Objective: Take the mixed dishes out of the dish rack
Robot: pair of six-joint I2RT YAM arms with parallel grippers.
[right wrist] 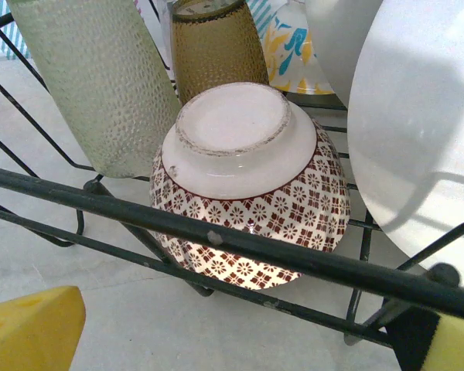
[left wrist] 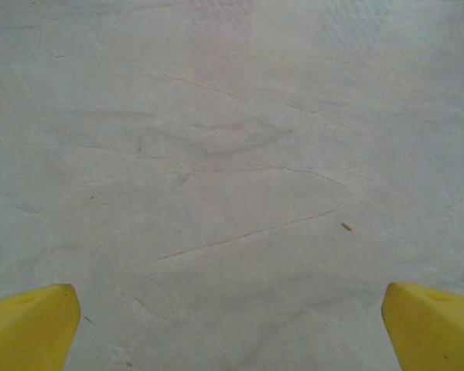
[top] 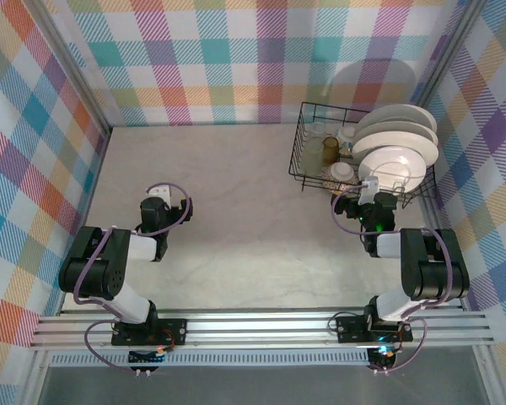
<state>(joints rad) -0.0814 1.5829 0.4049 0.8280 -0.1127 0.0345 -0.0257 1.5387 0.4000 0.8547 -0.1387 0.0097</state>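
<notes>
The pale, veined table carries the dish rack, a black wire basket standing at the far right of the surface, close to the checked side wall. Inside the rack, four large white plates stand on edge in its right half, one behind another. The nearest of them shows in the right wrist view as a broad white disc just right of the bowl. In the rack's left half stand the cups: a pale-green textured cup leans at the left, with an amber cup just beside it toward the plates. Behind those sits a small piece with a yellow and teal pattern. At the rack's near rail a small bowl with a dark red lattice pattern lies bottom up, its white foot ring tilted toward the camera and its side close against the wire. The right gripper hangs just outside that near rail, facing the bowl, its yellow fingers spread wide with nothing clamped between them. The left gripper is well apart from the rack, off to its left over bare table, its fingers likewise wide apart and empty.
</notes>
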